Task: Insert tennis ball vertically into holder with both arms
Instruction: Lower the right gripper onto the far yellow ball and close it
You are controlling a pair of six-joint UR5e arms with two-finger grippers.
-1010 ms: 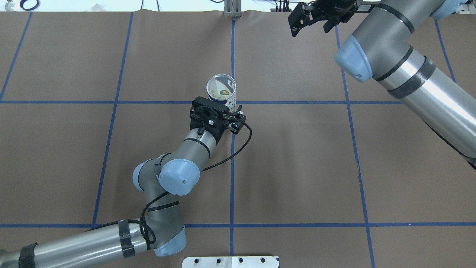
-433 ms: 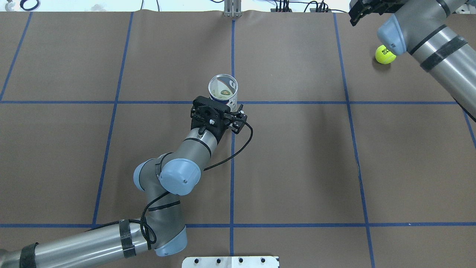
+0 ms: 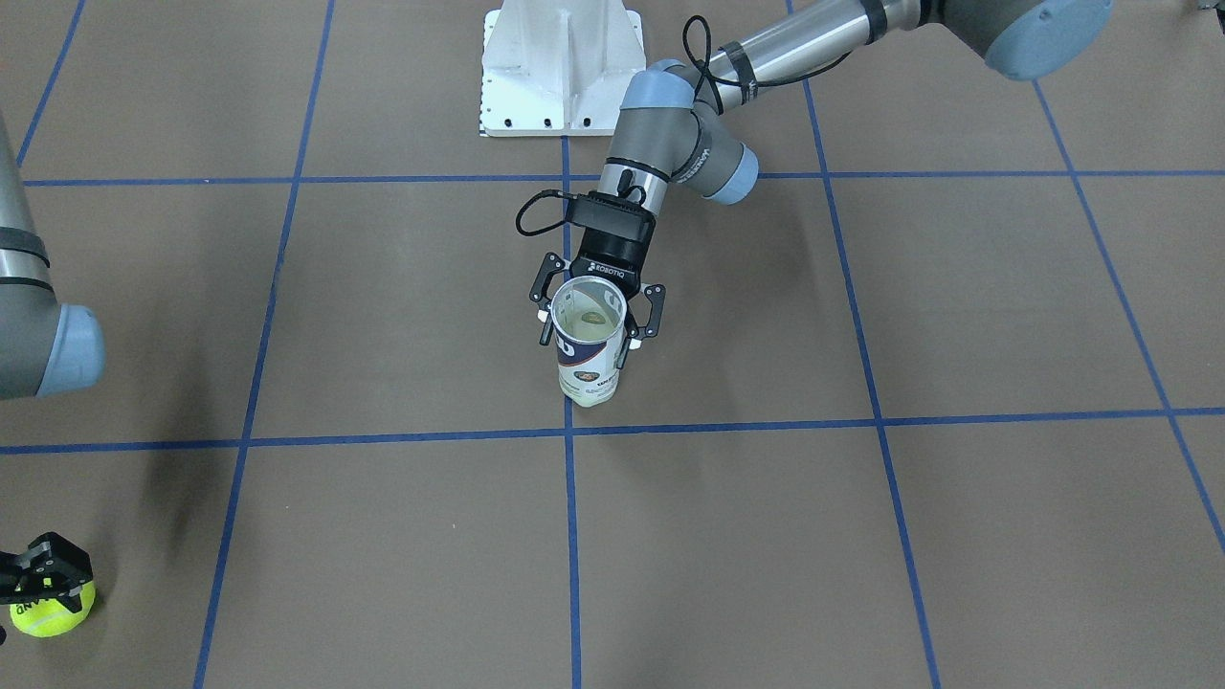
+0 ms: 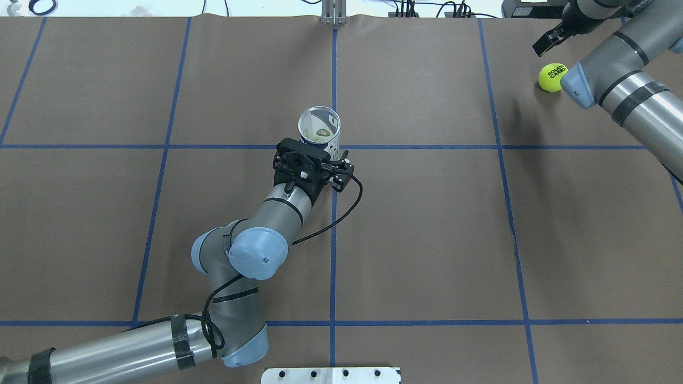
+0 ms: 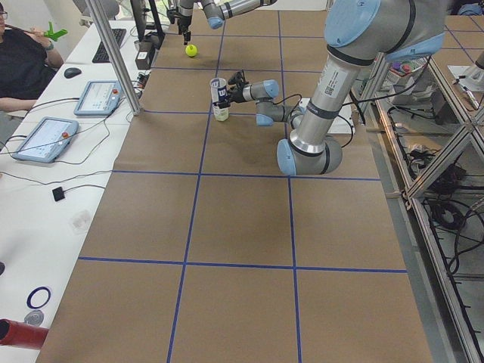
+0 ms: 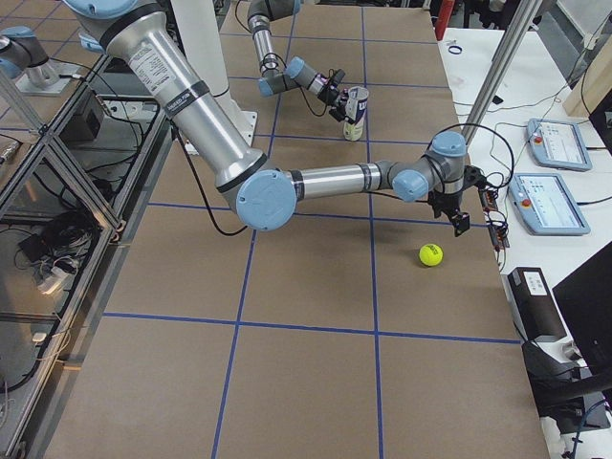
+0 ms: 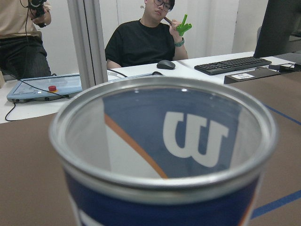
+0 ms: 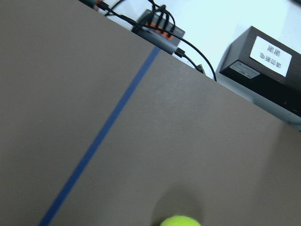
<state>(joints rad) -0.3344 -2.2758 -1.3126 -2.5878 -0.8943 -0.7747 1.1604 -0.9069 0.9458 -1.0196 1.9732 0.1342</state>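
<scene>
The holder (image 3: 590, 341) stands upright near the middle of the brown bench (image 4: 427, 240), its open silver rim facing up and its base beside the crossing of two blue tape lines (image 4: 333, 224). The left gripper (image 3: 600, 308) comes in from the robot's side at about rim height, with a finger (image 3: 545, 287) on each side of the can's upper part, but they are open, so it is not clamped on the holder. In the left wrist view the can's mouth (image 7: 164, 136) fills the picture, and the white "W" logo on navy shows through the far wall, upside down.

The tennis ball (image 4: 552, 78) lies on the bench at the far right corner in the overhead view, well apart from the holder, with black lettering on its top. The right gripper (image 3: 43, 574) hangs over the ball; in the front-facing view its black fingers sit just above and partly in front of the ball, and they appear spread apart, though the frame edge cuts part of them off. In the right wrist view only the ball's upper edge (image 8: 181, 220) shows at the bottom, with its shadow on the bench paper.

Beyond the bench's far edge, a person in a black shirt (image 7: 141, 44) sits at a white desk with a keyboard (image 7: 233, 64) and a mouse (image 7: 165, 64).
</scene>
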